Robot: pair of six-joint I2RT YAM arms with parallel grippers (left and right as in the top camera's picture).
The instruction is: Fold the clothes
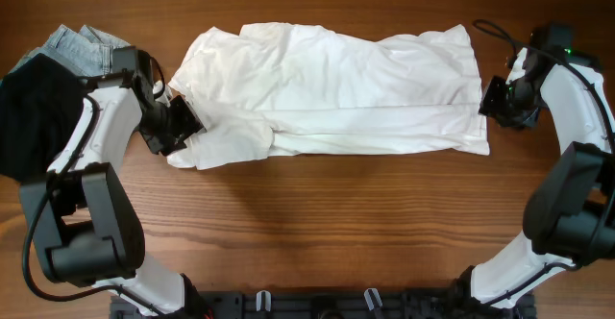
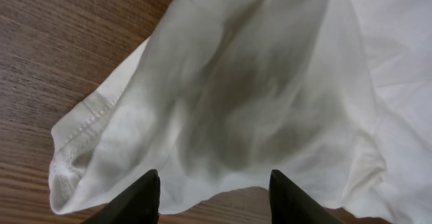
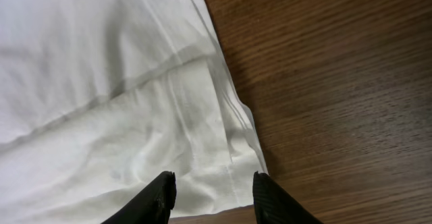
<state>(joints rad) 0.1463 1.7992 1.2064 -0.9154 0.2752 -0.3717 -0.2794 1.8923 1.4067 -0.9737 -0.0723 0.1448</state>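
A wooden table [image 1: 307,233] is seen whole only from overhead, and the white T-shirt [image 1: 336,93] is spread sideways across its far half, folded into a long, rumpled band that reaches from one arm to the other. A black garment [image 1: 34,117] and a light-blue denim piece [image 1: 82,48] are bunched at the far left edge, apart from the shirt; neither is caught by the wrist cameras. The stitched sleeve hem and a layered fold edge are made out only in the wrist views. The left tool [image 2: 212,190] is held wide open over the sleeve, with nothing gripped. The right tool [image 3: 212,193] is likewise parted over the shirt's near right corner; contact with the cloth cannot be told.
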